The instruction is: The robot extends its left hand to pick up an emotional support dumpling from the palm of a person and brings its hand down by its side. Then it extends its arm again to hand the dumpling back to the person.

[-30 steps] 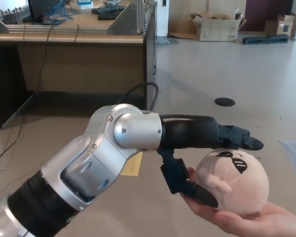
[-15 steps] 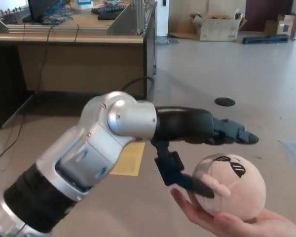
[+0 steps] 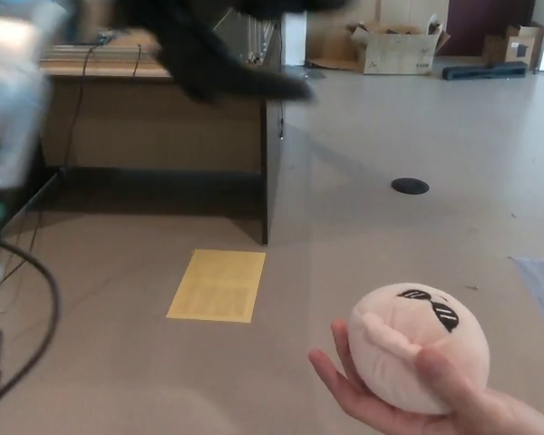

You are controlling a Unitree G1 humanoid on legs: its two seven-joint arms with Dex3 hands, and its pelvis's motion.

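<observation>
From the head view, the round pale-pink plush dumpling point(image 3: 419, 346) with a black stitched face rests in a person's upturned palm point(image 3: 408, 408), far below the robot's blurred black left hand point(image 3: 222, 63), which is raised at the top, its finger spread impossible to tell. Beyond the dumpling, an open brown cardboard box point(image 3: 397, 48) sits on the floor, contents unclear, and a yellow paper sheet point(image 3: 218, 285) lies left of it.
</observation>
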